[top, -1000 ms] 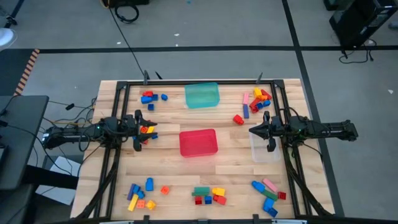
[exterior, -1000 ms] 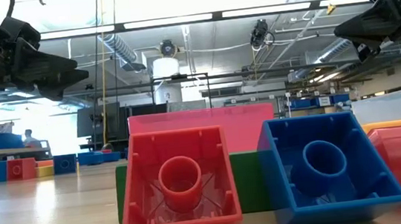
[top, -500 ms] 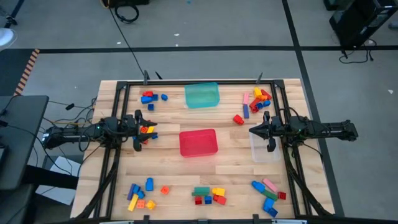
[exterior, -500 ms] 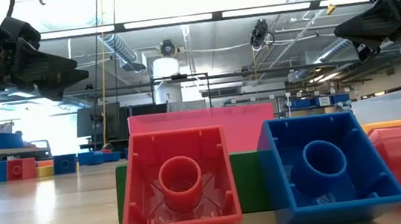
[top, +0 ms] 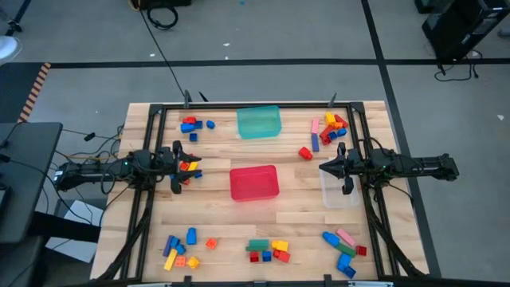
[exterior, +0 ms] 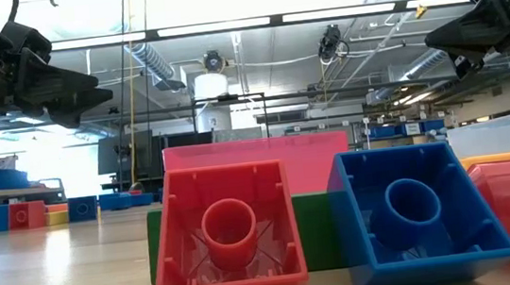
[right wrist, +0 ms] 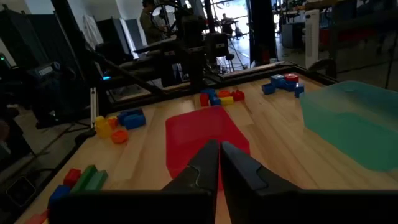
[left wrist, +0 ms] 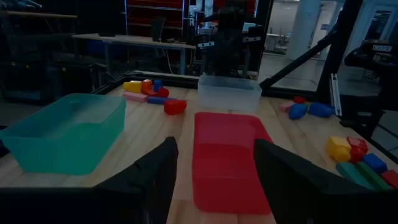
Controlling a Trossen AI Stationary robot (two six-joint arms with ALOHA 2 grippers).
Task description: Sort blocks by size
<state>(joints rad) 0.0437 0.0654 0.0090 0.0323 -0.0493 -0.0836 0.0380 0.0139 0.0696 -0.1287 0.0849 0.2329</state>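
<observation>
Blocks [top: 268, 251] in clusters around the table [top: 303, 207] edges, three tubs [top: 254, 182] between them, mid-table

I can read almost nothing here: no label on my tubs or blocks. Only a white strip of lettering on the dark frame [left wrist: 380, 48] beyond the clear tub [left wrist: 229, 93] shows (too small for me to make out).

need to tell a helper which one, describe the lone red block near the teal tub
Start at the teal tub at the table's far edge. Toward the right arm's side lies a red block, just short of the mixed pile there. It lies apart from any pile.
</observation>
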